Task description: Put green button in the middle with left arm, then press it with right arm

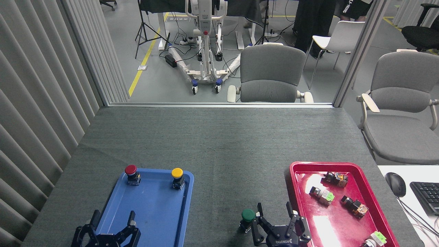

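Observation:
The green button [247, 215] stands upright on the bare grey table [219, 154] between the two trays, near the front edge. My right gripper [274, 215] sits just right of it, fingers spread open, with nothing between them; its left finger is close beside the button's cap. At the lower left, my left gripper [113, 220] is open over the front end of the blue tray [151, 206] and holds nothing.
A red-capped button [130, 171] and a yellow-capped button [177, 174] stand at the blue tray's far end. The red tray [292, 181] on the right holds several switch parts. A mouse [395, 184] and keyboard [427, 196] lie further right.

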`<state>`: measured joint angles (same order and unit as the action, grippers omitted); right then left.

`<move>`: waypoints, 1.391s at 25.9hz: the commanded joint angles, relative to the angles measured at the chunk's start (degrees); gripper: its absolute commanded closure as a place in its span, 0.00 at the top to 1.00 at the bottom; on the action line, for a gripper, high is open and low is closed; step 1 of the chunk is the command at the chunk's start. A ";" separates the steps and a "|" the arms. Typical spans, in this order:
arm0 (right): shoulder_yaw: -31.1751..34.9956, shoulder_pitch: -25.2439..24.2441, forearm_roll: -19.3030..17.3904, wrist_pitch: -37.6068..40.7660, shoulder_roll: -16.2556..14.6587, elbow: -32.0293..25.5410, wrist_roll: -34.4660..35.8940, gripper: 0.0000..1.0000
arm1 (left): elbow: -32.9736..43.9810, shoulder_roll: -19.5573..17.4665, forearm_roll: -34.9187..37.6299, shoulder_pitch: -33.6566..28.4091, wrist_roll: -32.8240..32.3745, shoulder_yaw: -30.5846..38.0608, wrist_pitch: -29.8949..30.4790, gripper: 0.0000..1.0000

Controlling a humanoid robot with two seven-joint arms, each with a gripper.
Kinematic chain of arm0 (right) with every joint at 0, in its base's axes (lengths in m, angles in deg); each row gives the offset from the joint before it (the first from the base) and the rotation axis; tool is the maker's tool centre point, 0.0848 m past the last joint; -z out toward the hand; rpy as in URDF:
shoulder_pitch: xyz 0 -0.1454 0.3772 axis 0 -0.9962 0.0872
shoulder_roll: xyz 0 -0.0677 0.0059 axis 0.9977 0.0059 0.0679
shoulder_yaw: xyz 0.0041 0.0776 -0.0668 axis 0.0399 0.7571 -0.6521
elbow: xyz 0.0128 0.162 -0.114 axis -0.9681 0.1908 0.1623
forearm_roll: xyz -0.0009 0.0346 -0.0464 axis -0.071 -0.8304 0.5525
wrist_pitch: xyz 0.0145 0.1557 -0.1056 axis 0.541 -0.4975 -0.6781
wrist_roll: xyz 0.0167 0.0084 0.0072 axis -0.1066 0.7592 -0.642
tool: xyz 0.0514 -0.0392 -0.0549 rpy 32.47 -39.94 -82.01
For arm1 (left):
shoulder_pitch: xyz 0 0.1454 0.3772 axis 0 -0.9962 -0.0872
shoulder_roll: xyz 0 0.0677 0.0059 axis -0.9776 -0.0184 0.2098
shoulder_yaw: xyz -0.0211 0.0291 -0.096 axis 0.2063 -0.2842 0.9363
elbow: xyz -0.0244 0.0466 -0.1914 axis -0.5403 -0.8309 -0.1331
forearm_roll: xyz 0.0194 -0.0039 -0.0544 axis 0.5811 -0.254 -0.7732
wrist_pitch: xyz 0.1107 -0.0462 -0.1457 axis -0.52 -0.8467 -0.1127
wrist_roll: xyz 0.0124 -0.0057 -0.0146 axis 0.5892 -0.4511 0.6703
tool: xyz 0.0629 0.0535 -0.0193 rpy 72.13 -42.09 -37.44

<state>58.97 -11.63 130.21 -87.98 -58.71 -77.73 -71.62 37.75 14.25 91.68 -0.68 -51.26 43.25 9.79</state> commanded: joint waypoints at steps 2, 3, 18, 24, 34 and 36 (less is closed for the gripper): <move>3.77 -1.86 -0.32 -0.01 -1.46 -1.44 0.07 0.97 | -0.17 0.36 -0.15 0.44 -0.53 -0.09 -0.02 0.99; 4.21 -2.04 -0.41 0.08 -1.64 -1.62 0.07 0.98 | -0.35 0.36 -0.59 0.88 -0.53 -0.18 -0.02 0.99; 4.83 -2.57 -1.11 0.43 -1.82 -2.32 0.07 0.98 | -2.28 0.54 -1.73 3.16 -0.61 -0.79 0.42 0.99; 4.83 -2.74 -1.03 0.43 -1.82 -2.67 0.16 0.98 | -4.74 1.42 -1.64 6.86 -3.60 -3.96 -0.11 0.99; 7.64 -5.11 -1.03 4.65 -1.82 -4.69 -0.37 0.99 | -4.92 1.94 -1.73 7.03 -5.54 -3.96 -0.20 0.99; 7.99 -5.29 -1.11 5.97 -1.90 -4.87 -0.37 0.99 | -4.92 2.38 -1.73 6.95 -5.45 -3.96 -0.11 0.99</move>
<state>65.76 -16.26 129.18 -84.08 -60.52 -82.04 -71.85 32.85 16.18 89.99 6.33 -56.72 39.31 9.57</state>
